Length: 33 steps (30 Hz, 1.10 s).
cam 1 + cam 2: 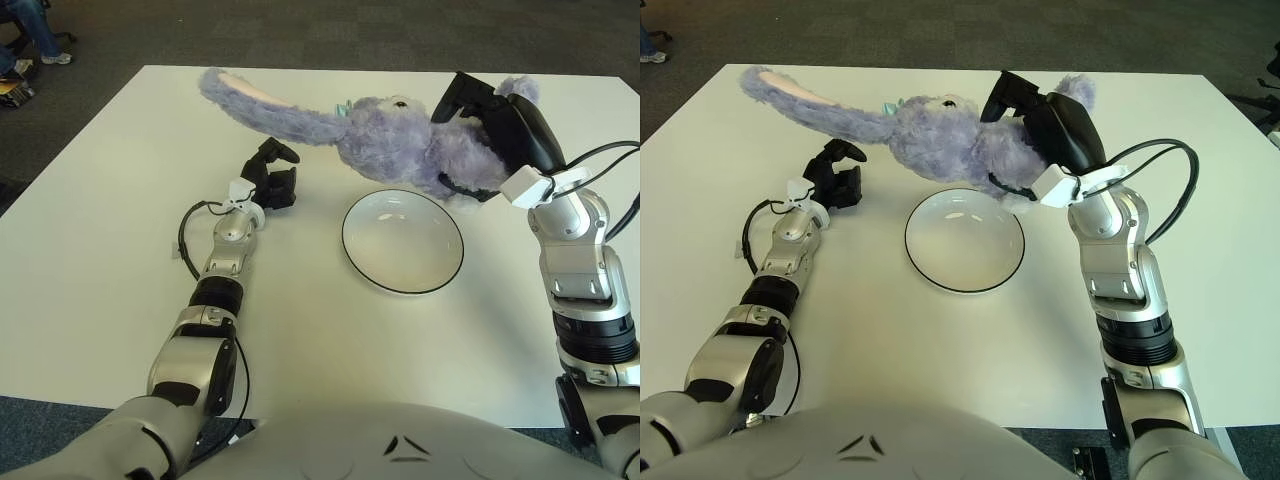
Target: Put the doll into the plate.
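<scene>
A white square table point(100, 260) is seen from above, standing on dark grey carpet point(300, 30); at the top left corner of the left eye view, a seated person's legs and shoes point(35, 35) are partly shown. Wide bare stretches of tabletop are left in front of the plate point(402, 241) and to both sides of it, and the far edge of the table lies just behind the toy. The plate, white with a thin dark rim, is set near the middle of the table and holds nothing.

The doll point(400, 145), a purple plush rabbit with a long pink-lined ear stretched out to the left, is held in the air above the plate's far rim. It is grasped at its rear end by the right hand point(495, 120), whose dark fingers are clamped around the plush body. The left hand point(272, 180) is seen to the left of the plate, low over the table, its fingers curled and holding nothing.
</scene>
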Tool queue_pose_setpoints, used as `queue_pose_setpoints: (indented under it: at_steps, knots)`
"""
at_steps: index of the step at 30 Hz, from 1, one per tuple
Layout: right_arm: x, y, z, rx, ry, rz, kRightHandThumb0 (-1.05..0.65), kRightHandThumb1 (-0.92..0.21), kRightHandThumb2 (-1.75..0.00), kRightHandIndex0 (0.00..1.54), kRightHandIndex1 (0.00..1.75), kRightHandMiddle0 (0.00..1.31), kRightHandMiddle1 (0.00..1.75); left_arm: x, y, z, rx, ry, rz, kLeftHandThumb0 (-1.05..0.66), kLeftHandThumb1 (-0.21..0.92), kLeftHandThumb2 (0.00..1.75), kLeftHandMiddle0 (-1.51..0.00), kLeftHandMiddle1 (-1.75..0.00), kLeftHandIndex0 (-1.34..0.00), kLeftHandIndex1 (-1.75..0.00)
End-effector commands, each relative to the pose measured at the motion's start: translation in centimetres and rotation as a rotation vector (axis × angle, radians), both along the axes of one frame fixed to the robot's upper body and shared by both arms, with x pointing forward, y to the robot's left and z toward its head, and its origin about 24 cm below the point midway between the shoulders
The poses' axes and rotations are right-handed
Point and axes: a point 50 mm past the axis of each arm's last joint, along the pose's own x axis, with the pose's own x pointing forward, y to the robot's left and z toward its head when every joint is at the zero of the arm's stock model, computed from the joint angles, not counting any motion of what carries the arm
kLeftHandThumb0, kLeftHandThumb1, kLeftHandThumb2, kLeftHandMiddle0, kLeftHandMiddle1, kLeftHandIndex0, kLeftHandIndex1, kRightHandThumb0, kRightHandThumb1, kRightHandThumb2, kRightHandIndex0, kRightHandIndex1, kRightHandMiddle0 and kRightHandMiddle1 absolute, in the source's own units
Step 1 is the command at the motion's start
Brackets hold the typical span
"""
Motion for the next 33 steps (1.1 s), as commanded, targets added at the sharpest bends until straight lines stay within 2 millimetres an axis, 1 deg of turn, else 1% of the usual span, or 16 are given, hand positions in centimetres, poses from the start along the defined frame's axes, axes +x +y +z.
queue_pose_setpoints:
  at_steps: [1,18,23,25,26,27,29,33]
  knots:
    - [-0.19,0.05,0.10,-0.007,-0.020,0.007,0.00,-0.01,-1.64,0.87,1.65,0.62,1.75,-1.29,0.24,-2.63,0.003,0.099,0.002,-0.42,0.50,1.09,-1.17,-1.75,-0.47,-1.75]
    - [-0.46,0.06,-0.17,0.000,-0.002,0.040,0.00,-0.01,-1.62,0.87,1.60,0.62,1.75,-1.24,0.30,-2.56,0.007,0.098,0.008,-0.42,0.50,1.09,-1.18,-1.75,-0.47,-1.75]
    - [-0.57,-0.01,-0.22,-0.026,0.022,0.038,0.00,-0.01,-1.63,0.87,1.63,0.62,1.75,-1.24,0.29,-2.53,0.011,0.095,0.009,-0.43,0.49,1.09,-1.19,-1.75,-0.47,-1.75]
    - [-0.66,-0.07,-0.23,-0.045,0.049,0.032,0.00,0.03,-1.66,0.88,1.70,0.70,1.64,-1.24,0.29,-2.52,0.012,0.093,0.008,-0.43,0.49,1.10,-1.19,-1.75,-0.48,-1.75]
    - [-0.68,-0.14,-0.25,-0.056,0.075,0.029,0.00,0.03,-1.65,0.88,1.71,0.72,1.59,-1.25,0.28,-2.51,0.015,0.091,0.008,-0.43,0.49,1.10,-1.19,-1.75,-0.48,-1.75]
    - [-0.70,-0.18,-0.26,-0.061,0.092,0.028,0.00,-0.02,-1.62,0.80,1.72,0.69,1.65,-1.25,0.28,-2.50,0.016,0.090,0.008,-0.43,0.49,1.10,-1.19,-1.75,-0.48,-1.75]
    - [-0.73,-0.21,-0.26,-0.068,0.113,0.026,0.00,-0.08,-1.57,0.71,1.74,0.66,1.71,-1.25,0.28,-2.49,0.019,0.090,0.009,-0.43,0.49,1.10,-1.19,-1.75,-0.48,-1.75]
    - [-0.95,-0.26,-0.21,-0.078,0.127,0.024,0.00,-0.13,-1.52,0.64,1.74,0.62,1.73,-1.25,0.28,-2.50,0.019,0.092,0.010,-0.43,0.49,1.10,-1.19,-1.75,-0.48,-1.75]
